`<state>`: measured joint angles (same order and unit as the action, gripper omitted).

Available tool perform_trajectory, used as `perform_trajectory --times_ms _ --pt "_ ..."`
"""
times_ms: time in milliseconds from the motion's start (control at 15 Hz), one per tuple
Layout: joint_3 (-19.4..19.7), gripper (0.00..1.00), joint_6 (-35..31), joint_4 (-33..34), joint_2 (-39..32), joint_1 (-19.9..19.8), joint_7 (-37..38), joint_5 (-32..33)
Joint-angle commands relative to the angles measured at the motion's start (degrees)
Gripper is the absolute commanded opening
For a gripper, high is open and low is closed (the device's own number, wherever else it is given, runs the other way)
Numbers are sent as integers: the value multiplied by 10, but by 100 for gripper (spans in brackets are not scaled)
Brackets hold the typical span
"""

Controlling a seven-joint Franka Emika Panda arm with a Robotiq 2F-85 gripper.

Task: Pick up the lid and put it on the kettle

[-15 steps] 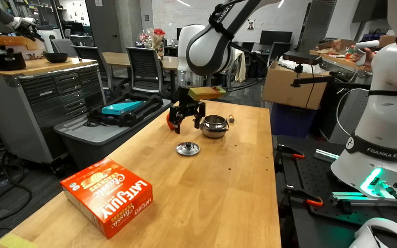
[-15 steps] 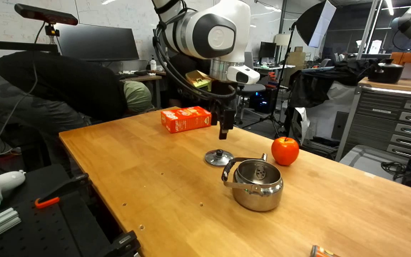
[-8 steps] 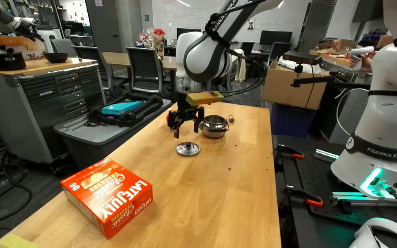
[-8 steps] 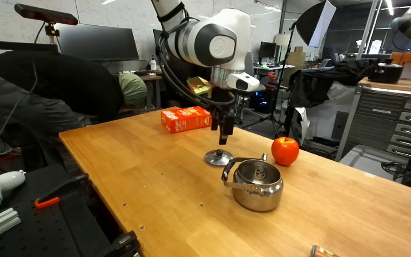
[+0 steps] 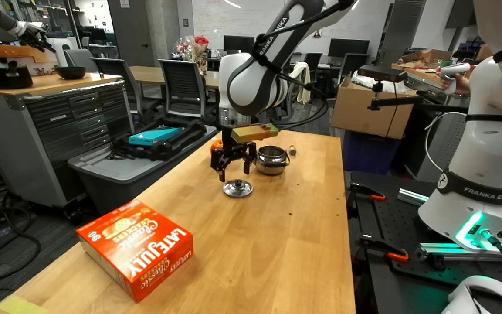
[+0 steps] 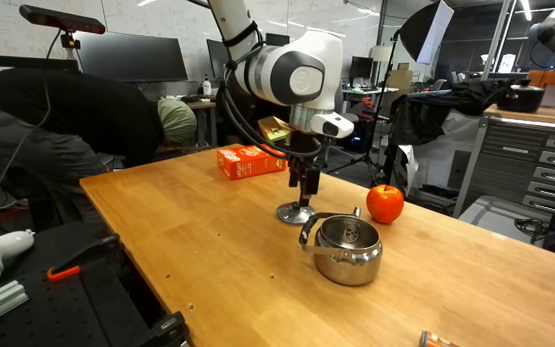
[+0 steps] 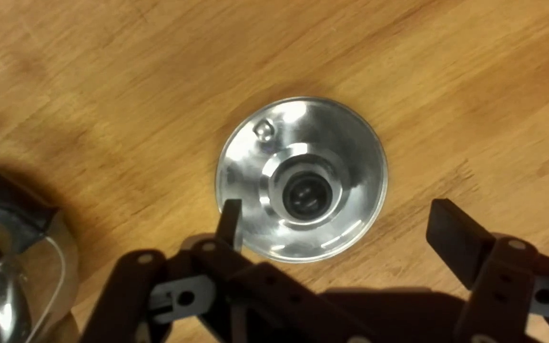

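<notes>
1. Flat on the wooden table (image 6: pixel 239 289), dark knob (image 7: pixel 307 195) up: the lid (image 7: pixel 301 179).
2. Low over the lid, fingers (image 7: pixel 453 238) spread wide, gripping nothing: the gripper (image 7: pixel 335 205).
3. Near the lid in both exterior views, upright and open-topped, handle (image 6: pixel 309 231) tipped to one side: the kettle (image 6: pixel 347 262).
4. Near the kettle's spout (image 6: pixel 357 211): the red apple (image 6: pixel 385 204).
5. Well apart from these: the orange-red cracker box (image 5: pixel 135 248).

A robotics lab: a white Franka arm (image 5: pixel 486 144) stands beside the counter (image 5: pixel 277 244), another robot arm (image 5: pixel 2 21) hangs farther back, with a marked-up whiteboard (image 6: pixel 162 21), monitors (image 6: pixel 133 57), desk chairs (image 5: pixel 184 87) and a drawer cabinet (image 5: pixel 87 117) around.
</notes>
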<state>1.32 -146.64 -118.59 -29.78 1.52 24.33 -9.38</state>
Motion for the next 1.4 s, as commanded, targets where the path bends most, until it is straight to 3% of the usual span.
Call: perform_trajectory --times_ms 0,200,333,933,1333 --pt "17 100 11 34 -29 18 15 4" --pt "20 100 13 40 -37 21 16 4" --pt "22 74 13 41 -40 22 16 4" --pt "22 5 18 41 -37 23 14 4" --pt "26 7 31 33 -26 25 12 12"
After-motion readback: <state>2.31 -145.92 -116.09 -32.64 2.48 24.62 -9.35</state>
